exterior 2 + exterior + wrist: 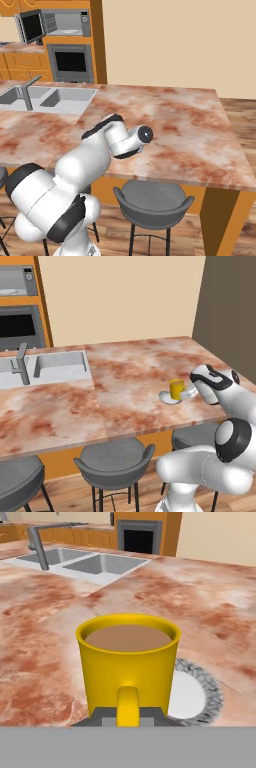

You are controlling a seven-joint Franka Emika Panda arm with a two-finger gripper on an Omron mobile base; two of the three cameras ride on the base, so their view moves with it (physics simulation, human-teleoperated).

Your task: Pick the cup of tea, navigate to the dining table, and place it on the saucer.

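Left base view: small yellow cup (176,389), upright, long axis vertical, held just above white saucer (168,398) near front right edge of marbled surface (125,381). Handle side turned toward arm; fingers (190,392) reach in from right, touching cup at handle side. Sink (59,366) and tap (21,363) well apart at left; stools (115,462) tucked under front edge.

Right base view: arm's wrist over near edge of surface, blocking cup & saucer. Oven (70,62) and microwave (52,23) at back left.

Hand view: cup fills centre, brown tea level inside, rim round, handle pointing straight at camera. Fingers clenched on handle, one each side, tips low at cup's base. Saucer peeks out right of cup, grey-speckled rim; cup looks to be held just above it.
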